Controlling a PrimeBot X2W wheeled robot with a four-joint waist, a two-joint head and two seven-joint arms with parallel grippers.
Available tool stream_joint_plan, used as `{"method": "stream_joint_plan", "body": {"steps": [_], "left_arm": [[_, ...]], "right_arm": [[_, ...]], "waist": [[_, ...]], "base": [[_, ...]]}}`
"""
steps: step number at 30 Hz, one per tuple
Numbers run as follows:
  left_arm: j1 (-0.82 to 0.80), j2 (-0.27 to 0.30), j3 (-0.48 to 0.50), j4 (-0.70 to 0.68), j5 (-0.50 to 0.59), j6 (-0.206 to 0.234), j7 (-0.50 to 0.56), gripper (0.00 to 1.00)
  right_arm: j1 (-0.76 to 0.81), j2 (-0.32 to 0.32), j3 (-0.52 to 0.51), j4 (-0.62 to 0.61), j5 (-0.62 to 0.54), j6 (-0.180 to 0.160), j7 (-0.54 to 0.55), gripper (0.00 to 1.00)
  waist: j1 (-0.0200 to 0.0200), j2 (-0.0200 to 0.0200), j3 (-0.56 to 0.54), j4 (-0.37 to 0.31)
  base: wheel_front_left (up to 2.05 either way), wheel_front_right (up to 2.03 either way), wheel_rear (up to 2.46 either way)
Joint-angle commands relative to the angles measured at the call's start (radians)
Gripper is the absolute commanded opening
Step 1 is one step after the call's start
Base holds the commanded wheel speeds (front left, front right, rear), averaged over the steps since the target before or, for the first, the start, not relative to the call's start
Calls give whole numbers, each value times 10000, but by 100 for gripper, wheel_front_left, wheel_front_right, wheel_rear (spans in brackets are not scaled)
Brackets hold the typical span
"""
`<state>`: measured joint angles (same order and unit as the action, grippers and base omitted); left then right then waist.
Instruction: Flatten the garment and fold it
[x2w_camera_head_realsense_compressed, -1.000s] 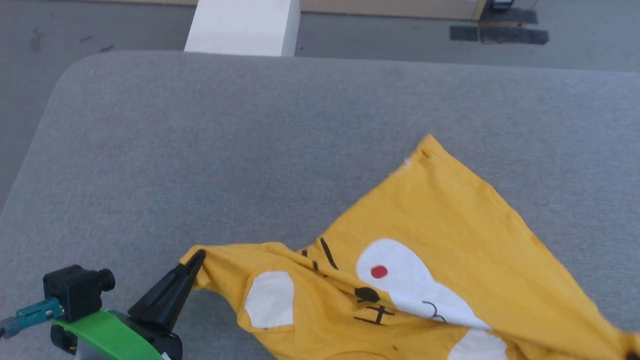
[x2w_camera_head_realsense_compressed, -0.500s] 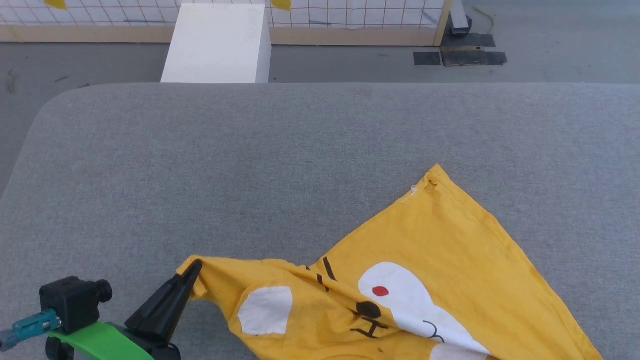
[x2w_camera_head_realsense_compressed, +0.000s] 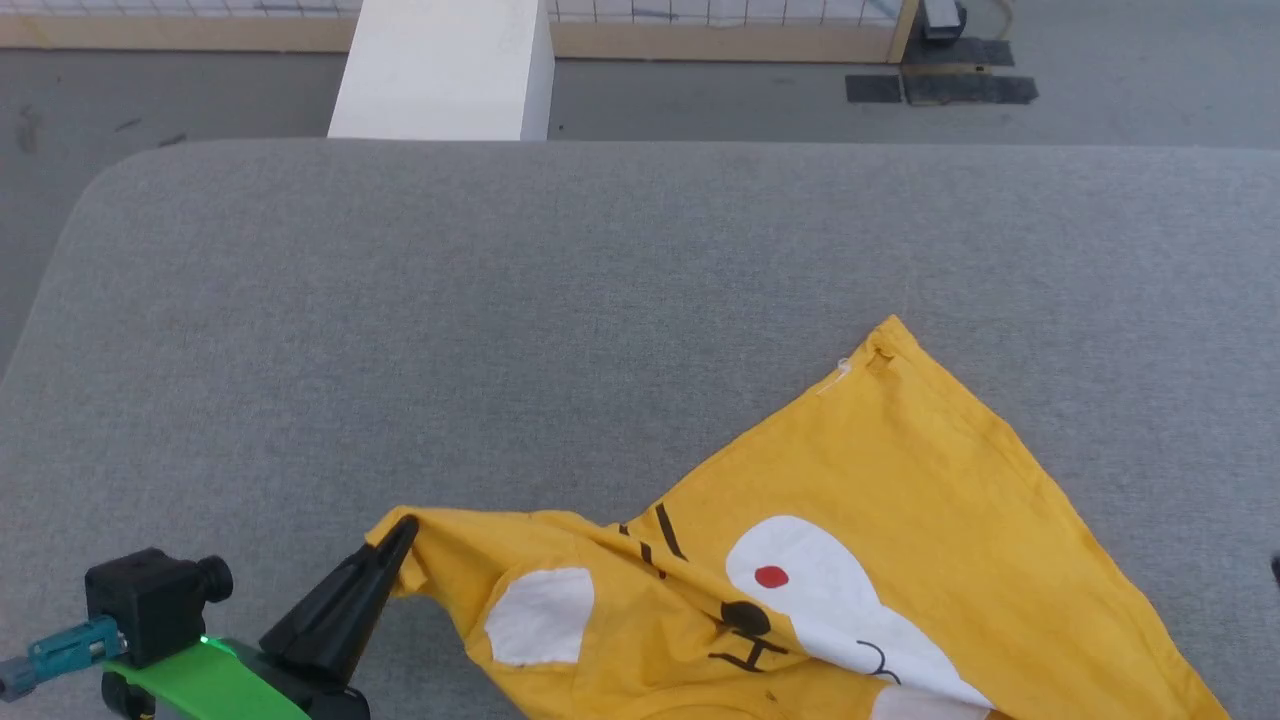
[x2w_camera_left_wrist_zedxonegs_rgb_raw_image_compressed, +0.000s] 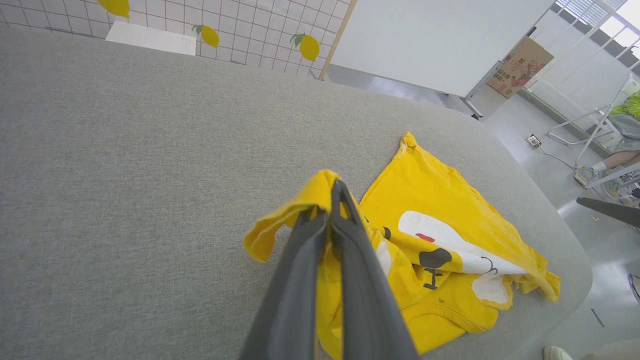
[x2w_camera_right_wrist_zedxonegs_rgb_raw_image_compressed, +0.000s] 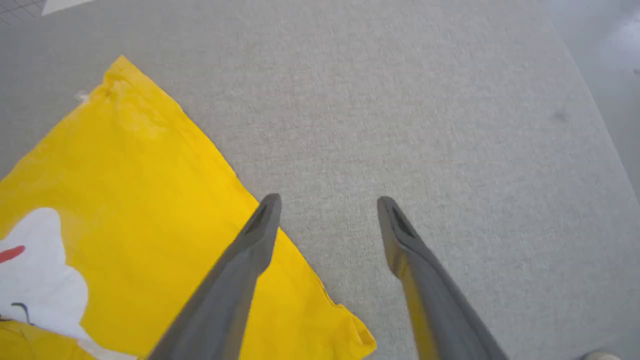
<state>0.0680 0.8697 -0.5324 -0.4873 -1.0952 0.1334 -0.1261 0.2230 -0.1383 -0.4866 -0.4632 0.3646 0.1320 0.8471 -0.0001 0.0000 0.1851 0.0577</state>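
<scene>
Nearest, the left gripper (x2w_camera_head_realsense_compressed: 403, 530) is seen clamped tight on a bunched corner of the garment (x2w_camera_head_realsense_compressed: 900, 470). The right gripper (x2w_camera_right_wrist_zedxonegs_rgb_raw_image_compressed: 327, 205) is spread wide with nothing held, one finger above the shirt's edge and the other above bare grey padded surface (x2w_camera_head_realsense_compressed: 500, 300). The garment is laid crumpled, print up, over the near right part of that surface, one corner pointing away. It is judged light, soft and limp, so sagging and creasing are to be expected; hold is best taken at hems and corners, opposite corners being drawn taut. Beyond the surface, a white block (x2w_camera_head_realsense_compressed: 440, 70) is seen
</scene>
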Motion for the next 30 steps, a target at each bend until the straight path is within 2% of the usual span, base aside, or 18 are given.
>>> {"method": "stream_joint_plan", "body": {"steps": [1,6,12,16,20,30], "left_arm": [[-203,-46,19,-3,87,-100,-63,0],[-561,-130,-26,132,112,-426,-18,0],[-1125,-240,-70,365,149,-897,66,0],[-1504,-377,-108,593,143,-1240,79,0],[-1816,-517,-156,866,147,-1527,74,0],[-2263,-782,-274,1370,134,-1966,14,0]], "right_arm": [[-531,-109,196,-224,-211,-13,130,100],[-2152,-499,1730,154,-780,-13,607,100],[-4384,-606,3040,1776,-1502,-13,420,100],[-5629,-473,3455,3168,-1972,-13,79,100],[-6272,-527,3954,4116,-2239,-13,329,100],[-6779,-525,4162,5510,-2943,-13,862,100]], "waist": [[1,0,234,153],[1,0,746,444],[1,0,1495,998],[1,0,1977,1402],[1,0,2319,1734],[1,0,2714,2161]], "base": [[0,0,0],[0,0,0],[0,0,0],[0,0,0],[0,0,0],[0,0,0]]}}
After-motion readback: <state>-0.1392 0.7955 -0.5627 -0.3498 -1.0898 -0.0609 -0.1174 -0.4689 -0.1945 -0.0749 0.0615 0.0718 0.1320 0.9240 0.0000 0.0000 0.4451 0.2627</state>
